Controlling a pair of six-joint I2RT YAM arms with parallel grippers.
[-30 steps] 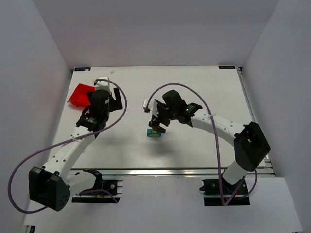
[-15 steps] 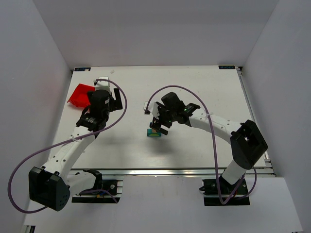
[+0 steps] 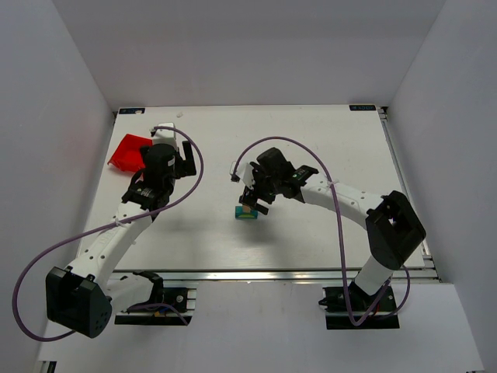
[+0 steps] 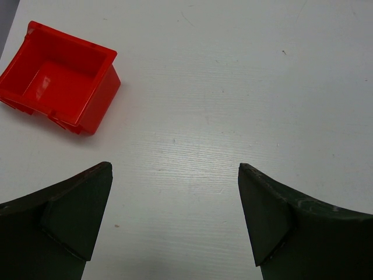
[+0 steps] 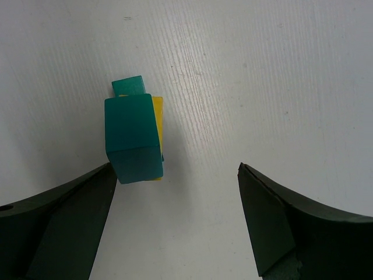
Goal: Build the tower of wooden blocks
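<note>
The right gripper (image 5: 176,181) points down, jaws spread wide and holding nothing; the wood block tower (image 5: 133,137) stands near the middle of the table (image 3: 326,148), close by one finger, contact unclear. Its arm sweeps in from the right-hand base, elbow bent, forearm running leftward. The left gripper (image 4: 175,186), equally spread and empty, hangs near the red bin (image 4: 58,76), its arm stretched forward along the left side.
</note>
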